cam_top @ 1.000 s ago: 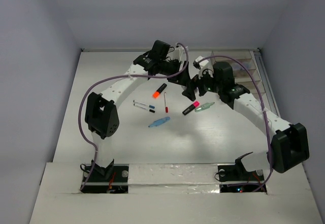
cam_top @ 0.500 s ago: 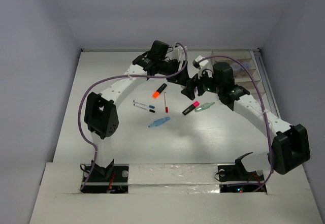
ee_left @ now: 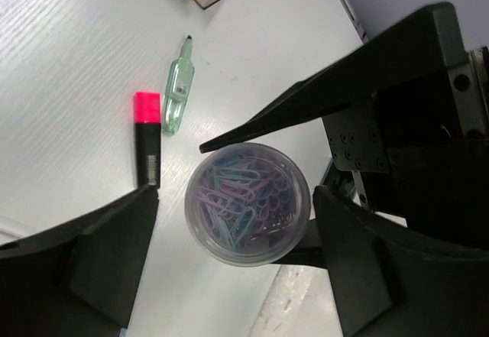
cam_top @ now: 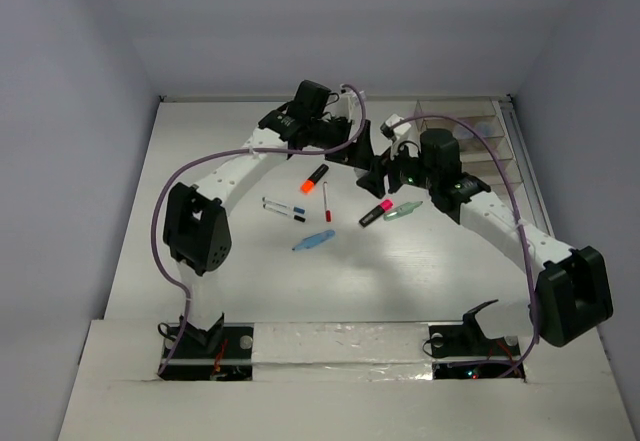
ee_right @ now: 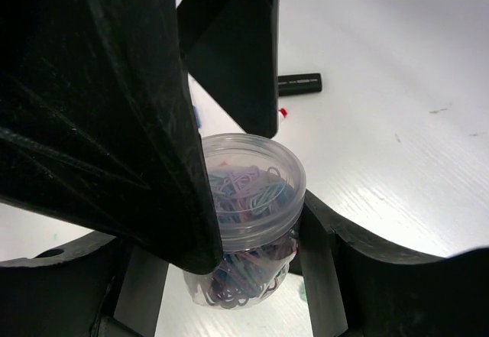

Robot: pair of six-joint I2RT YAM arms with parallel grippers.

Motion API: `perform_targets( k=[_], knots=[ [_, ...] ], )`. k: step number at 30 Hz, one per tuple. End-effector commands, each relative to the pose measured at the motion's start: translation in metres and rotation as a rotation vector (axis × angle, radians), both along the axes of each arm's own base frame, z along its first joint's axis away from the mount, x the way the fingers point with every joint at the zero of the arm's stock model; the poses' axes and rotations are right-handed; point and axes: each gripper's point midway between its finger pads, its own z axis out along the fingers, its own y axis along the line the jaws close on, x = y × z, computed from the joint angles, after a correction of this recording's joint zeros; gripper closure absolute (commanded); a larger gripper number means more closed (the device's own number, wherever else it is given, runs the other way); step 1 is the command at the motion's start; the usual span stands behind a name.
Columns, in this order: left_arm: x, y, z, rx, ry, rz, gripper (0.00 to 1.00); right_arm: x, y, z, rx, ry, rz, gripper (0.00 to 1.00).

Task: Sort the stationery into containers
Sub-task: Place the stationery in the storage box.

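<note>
1. Top view: the left gripper (cam_top: 372, 173) and right gripper (cam_top: 396, 169) are meeting just left of the organiser (cam_top: 470, 139), barely shifting since a second ago. The pink highlighter (cam_top: 377, 211) is lying where it was.
2. Left wrist: its fingers are standing wide apart, released, flanking the pot (ee_left: 247, 202) without touching it. The right gripper's fingers are clamping it, with the organiser's corner nearby. A hand-over seems to be finishing.
3. Right wrist: the pot is sitting clenched over the white table (ee_right: 397, 85). I can tell that it is lifted. The organiser is out of view.
4. Lilac walls (cam_top: 80, 111) are enclosing the table.

Pot (ee_left: 247, 203) mid-table; two highlighters (ee_left: 147, 150) just before it; pens (cam_top: 285, 208) further left; organiser (cam_top: 478, 133) behind, right.
</note>
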Motion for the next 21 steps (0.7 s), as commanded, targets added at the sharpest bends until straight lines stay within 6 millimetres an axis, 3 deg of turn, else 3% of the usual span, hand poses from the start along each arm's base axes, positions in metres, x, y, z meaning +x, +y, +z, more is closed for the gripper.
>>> perform_targets(
  k=[1,4,7,8,9,11,12,13,14,15,17,18,19,20,21],
  knots=[
    [-0.006,0.008,0.030,-0.021,-0.092,0.032,0.17,0.011,0.001,0.042,0.096,-0.122,-0.052,0.49],
    [0.007,0.021,0.047,-0.055,-0.117,0.131,0.01,0.013,-0.001,0.034,0.094,-0.110,-0.072,0.49],
    [0.026,0.050,0.077,-0.117,-0.171,0.250,0.01,0.016,-0.005,0.031,0.112,-0.101,-0.114,0.49],
    [0.033,0.062,0.073,-0.108,-0.160,0.317,0.01,0.019,-0.006,0.031,0.114,-0.102,-0.132,0.49],
    [0.038,0.079,0.092,-0.138,-0.210,0.372,0.01,0.025,-0.012,0.031,0.110,-0.107,-0.186,0.49],
    [0.042,0.101,0.089,-0.118,-0.228,0.462,0.01,0.035,-0.019,0.029,0.106,-0.103,-0.251,0.49],
    [0.034,0.113,0.107,-0.135,-0.275,0.487,0.01,0.046,-0.028,0.032,0.102,-0.113,-0.326,0.49],
    [0.028,0.119,0.101,-0.114,-0.281,0.501,0.01,0.053,-0.032,0.026,0.092,-0.103,-0.371,0.49],
    [0.027,0.129,0.100,-0.088,-0.306,0.539,0.01,0.061,-0.040,0.026,0.090,-0.103,-0.423,0.49],
    [0.012,0.140,0.114,-0.088,-0.364,0.544,0.01,0.074,-0.060,0.026,0.078,-0.115,-0.530,0.49],
    [0.000,0.158,0.098,-0.033,-0.384,0.596,0.01,0.097,-0.093,0.026,0.099,-0.117,-0.685,0.49],
    [-0.017,0.169,0.109,-0.045,-0.429,0.611,0.01,0.105,-0.111,0.026,0.103,-0.122,-0.769,0.49],
    [-0.024,0.177,0.089,-0.004,-0.425,0.616,0.01,0.114,-0.124,0.031,0.147,-0.120,-0.831,0.48],
    [-0.028,0.185,0.084,0.014,-0.440,0.642,0.01,0.123,-0.137,0.021,0.149,-0.098,-0.880,0.48],
    [-0.041,0.193,0.094,-0.009,-0.478,0.657,0.01,0.133,-0.163,0.021,0.184,-0.083,-0.952,0.48]
  ],
)
